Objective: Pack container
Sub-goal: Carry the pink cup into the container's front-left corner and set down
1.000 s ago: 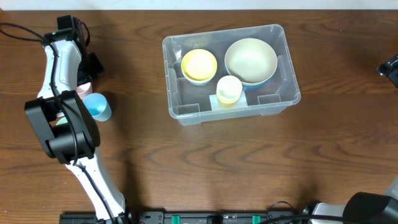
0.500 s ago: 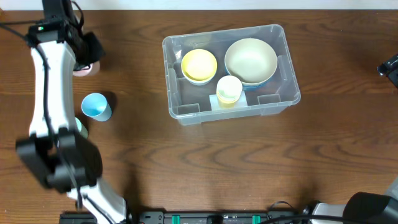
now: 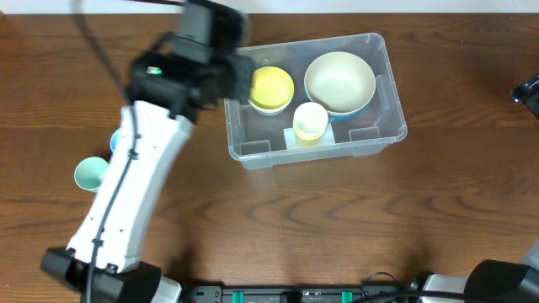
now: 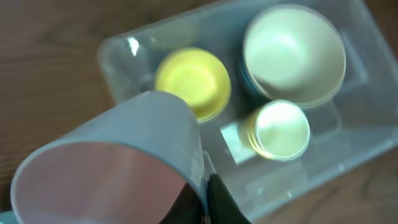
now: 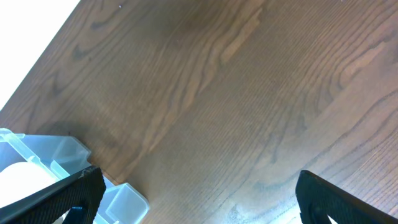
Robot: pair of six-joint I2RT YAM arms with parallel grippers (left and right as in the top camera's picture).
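Container (image 3: 313, 152): upright, mouth up, on the tabletop (image 3: 337, 227), far half, a little right of centre. Long axis runs left to right, with the right end angled slightly toward the far edge. Inside: yellow bowl (image 3: 269, 88) at the left end, big cream bowl (image 3: 339, 81) at the right, small pale cup (image 3: 310, 120) by the near wall between them.

Left fingers (image 4: 219, 202) clamped on the wall of a tilted pinkish cup (image 4: 124, 162), held up by the container's left end.

Right fingers (image 5: 348, 199) spread wide, holding nothing, over bare tabletop.

Teal cup (image 3: 88, 173) stands far left.
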